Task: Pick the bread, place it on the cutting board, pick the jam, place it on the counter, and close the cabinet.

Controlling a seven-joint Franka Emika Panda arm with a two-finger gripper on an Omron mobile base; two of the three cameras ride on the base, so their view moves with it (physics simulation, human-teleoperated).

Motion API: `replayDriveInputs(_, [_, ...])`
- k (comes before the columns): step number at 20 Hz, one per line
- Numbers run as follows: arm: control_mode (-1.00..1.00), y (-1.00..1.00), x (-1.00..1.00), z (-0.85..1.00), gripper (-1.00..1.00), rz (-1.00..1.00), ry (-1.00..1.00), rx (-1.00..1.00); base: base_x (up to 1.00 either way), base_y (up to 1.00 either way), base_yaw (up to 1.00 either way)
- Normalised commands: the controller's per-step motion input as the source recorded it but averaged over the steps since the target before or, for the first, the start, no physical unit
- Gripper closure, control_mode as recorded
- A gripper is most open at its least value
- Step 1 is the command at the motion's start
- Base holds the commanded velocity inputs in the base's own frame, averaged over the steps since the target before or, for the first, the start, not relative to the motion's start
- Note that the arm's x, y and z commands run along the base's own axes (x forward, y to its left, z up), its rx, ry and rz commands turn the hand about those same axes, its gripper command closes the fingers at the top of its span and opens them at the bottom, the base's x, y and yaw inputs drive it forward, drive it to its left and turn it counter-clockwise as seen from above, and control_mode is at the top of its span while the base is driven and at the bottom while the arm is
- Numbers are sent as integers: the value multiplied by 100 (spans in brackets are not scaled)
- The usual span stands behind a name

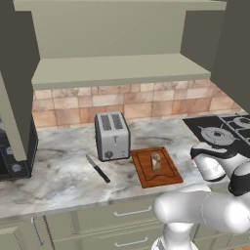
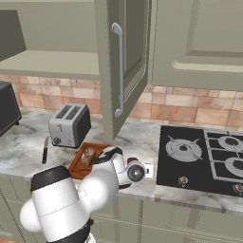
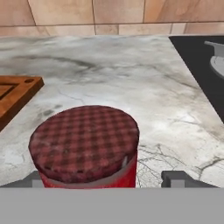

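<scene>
The jam (image 3: 87,148), a red jar with a checked dark-red lid, stands upright on the counter (image 3: 131,78) right in front of the hand. My gripper (image 3: 107,179) is open around it, one of its fingertips (image 3: 177,177) clear of the jar's side. The bread (image 1: 156,161) lies on the cutting board (image 1: 146,177) beside the toaster; the board's corner (image 3: 13,94) shows left of the jar. The cabinet (image 1: 117,68) above is open, its door (image 2: 126,61) swung out over the counter, one bare shelf inside. My hand (image 2: 135,172) hangs low between board and stove.
A silver toaster (image 1: 112,135) stands behind the board, and a black-handled knife (image 1: 97,168) lies to its left. The black stovetop (image 1: 219,132) is on the right, its edge (image 3: 201,74) close to the jar. A dark appliance (image 1: 14,156) sits at far left.
</scene>
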Motion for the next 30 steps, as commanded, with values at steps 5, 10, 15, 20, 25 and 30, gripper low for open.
replayDriveInputs(5, [-100,0,0,0,-100,0,0,0,0,0,0])
replayDriveInputs(10, [-100,-4,0,3,-100,2,0,0,0,0,0])
replayDriveInputs(15, [-100,-7,-1,18,-100,1,-2,0,0,0,0])
replayDriveInputs(20, [-100,-10,-3,27,-100,0,-3,0,0,0,0])
replayDriveInputs(25, [-100,-16,-6,29,-100,1,-4,0,0,0,0])
replayDriveInputs(30, [-100,-23,-9,31,-100,2,-4,0,0,0,0])
